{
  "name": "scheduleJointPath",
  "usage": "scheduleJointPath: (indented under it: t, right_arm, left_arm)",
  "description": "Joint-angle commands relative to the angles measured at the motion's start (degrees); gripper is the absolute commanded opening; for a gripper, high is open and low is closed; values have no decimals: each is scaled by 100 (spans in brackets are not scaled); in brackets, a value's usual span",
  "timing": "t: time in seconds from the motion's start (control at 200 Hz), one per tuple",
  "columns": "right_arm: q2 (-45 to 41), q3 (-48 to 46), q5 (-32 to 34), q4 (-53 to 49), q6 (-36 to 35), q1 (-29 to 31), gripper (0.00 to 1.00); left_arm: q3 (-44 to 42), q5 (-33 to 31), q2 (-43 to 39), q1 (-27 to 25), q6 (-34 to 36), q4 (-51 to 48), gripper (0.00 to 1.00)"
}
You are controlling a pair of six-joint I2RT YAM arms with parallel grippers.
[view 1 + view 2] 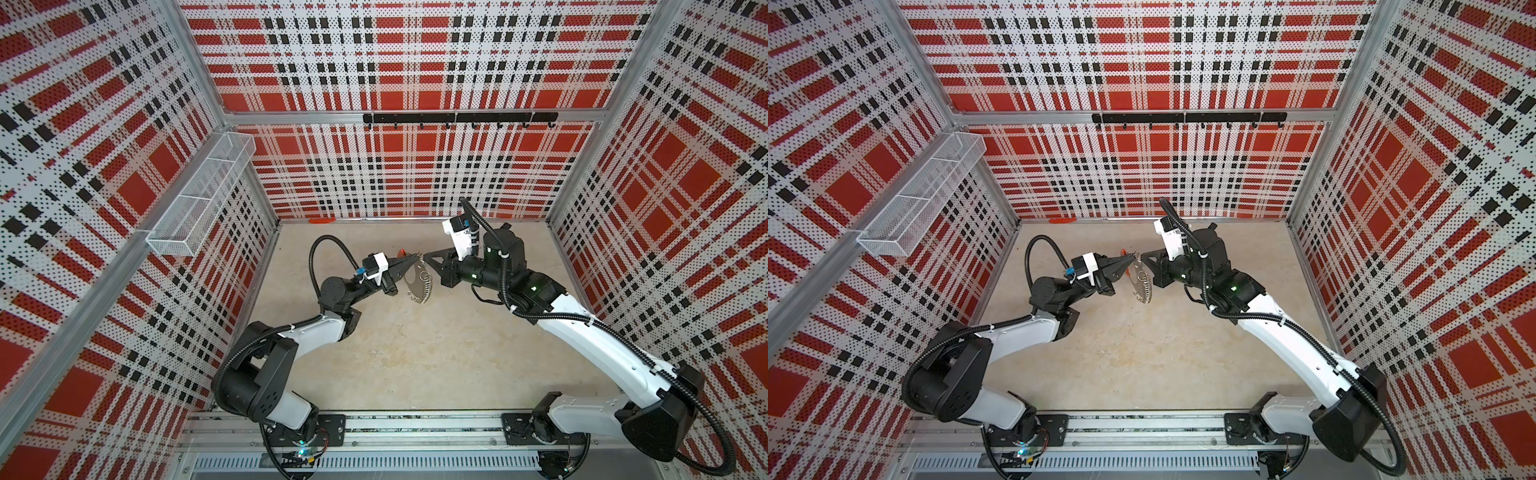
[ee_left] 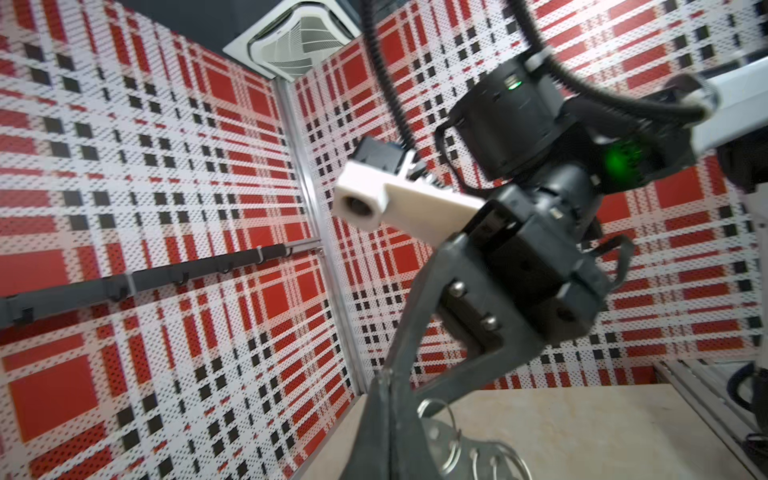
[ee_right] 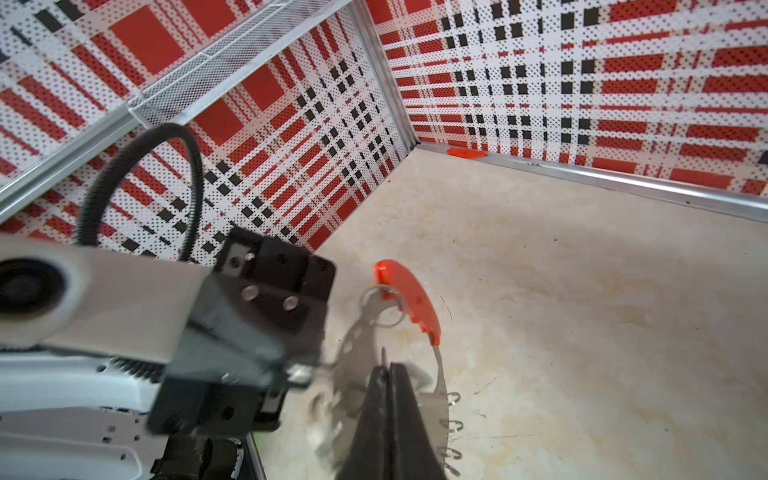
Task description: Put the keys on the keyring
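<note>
I look into a big box with red, black and white checked walls [image 1: 415, 166]. The floor is a pale table [image 1: 415, 361]. My two arms reach in from the near side. The left arm [image 1: 307, 328] bends in from the left and the right arm [image 1: 582, 324] bends in from the right. They meet in the middle, near the back of the table. A long white wire basket [image 1: 199, 195] hangs on the left wall. A black rail with hooks [image 1: 457, 117] runs across the back wall.

The keyring [image 1: 417, 282] is up between the two claws. It is flat grey metal and it hangs down on edge at the left claw's tip. In both top views it sits right under the spot where the tips meet. Its low end hangs well clear of the table.

The right claw [image 3: 388, 368] is pressed shut. Its two black fingers [image 3: 409, 424] lie flat together. A thin bit of a small separate thing pokes out at their tip, so this claw pinches what is likely a key. The left claw [image 1: 417, 260] is shut tight too. Its tip is against the keyring's edge. The right wrist view is blurry there, so I cannot tell if it pinches.

A red curved piece [image 3: 405, 291] sits at the top of the keyring. An orange-red strip [image 3: 465, 153] lies far off by the back wall. Small wire loops [image 3: 452, 426] stick out along the keyring's edge.
</note>
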Motion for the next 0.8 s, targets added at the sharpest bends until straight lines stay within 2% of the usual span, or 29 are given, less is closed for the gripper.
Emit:
scheduleJointPath:
  t: [0.0,0.13,0.411,0.551,0.797]
  right_arm:
    - [66,-47,-469,151,344,-271,0]
    - [15,-16,-759,143,354,-312,0]
    - [-586,-320,-440,452,49,-318,0]
    - [-1001,-525,-532,783,-225,-318,0]
    - [-1031,-459,-717,737,-639,-123,0]
  left_arm:
    - [231,258,-104,-122,-181,678,0]
    - [297,290,-46,-122,-263,693,0]
    - [324,229,12,-122,-416,676,0]
    - [290,181,3,-126,-388,656,0]
    - [558,30,42,-124,-598,-44,0]
